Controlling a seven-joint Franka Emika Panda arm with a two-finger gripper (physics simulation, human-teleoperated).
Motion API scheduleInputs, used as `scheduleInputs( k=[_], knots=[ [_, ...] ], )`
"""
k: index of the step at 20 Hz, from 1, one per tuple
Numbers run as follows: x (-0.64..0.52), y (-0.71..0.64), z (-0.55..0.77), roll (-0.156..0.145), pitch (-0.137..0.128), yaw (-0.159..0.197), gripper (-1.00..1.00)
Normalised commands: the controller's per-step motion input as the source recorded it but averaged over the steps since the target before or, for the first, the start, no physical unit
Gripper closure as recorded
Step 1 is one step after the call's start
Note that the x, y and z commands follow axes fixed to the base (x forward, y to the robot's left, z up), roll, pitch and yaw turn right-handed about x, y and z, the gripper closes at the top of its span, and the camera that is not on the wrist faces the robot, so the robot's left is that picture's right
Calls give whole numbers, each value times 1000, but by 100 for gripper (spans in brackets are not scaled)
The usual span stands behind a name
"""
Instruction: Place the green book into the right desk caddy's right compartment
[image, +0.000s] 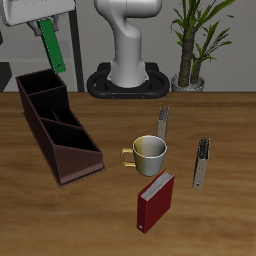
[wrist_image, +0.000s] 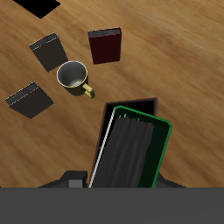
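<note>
Above the caddy (image: 58, 125), the gripper (image: 44, 27) is holding the green book (image: 51, 45) aloft, tilted, fingers clamping it. Wrist view is showing its white page edges (wrist_image: 101, 149); no readable lettering anywhere. Mug (image: 148, 152), red book (image: 155, 199) and two grey books (image: 163, 122) (image: 201, 162) are sitting on the table (image: 60, 220).

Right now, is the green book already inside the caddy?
No, the green book hangs in the gripper above the right desk caddy.
</note>
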Motion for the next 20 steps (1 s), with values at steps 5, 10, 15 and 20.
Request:
scheduleInputs(
  k=[5, 10, 15, 20],
  knots=[
    [-224, -99, 58, -25, -12, 89, 100],
    [-146, -176, 17, -59, -1, 16, 100],
    [-138, -38, -5, -46, -2, 16, 100],
    [-216, 5, -21, -65, -15, -2, 100]
  ],
)
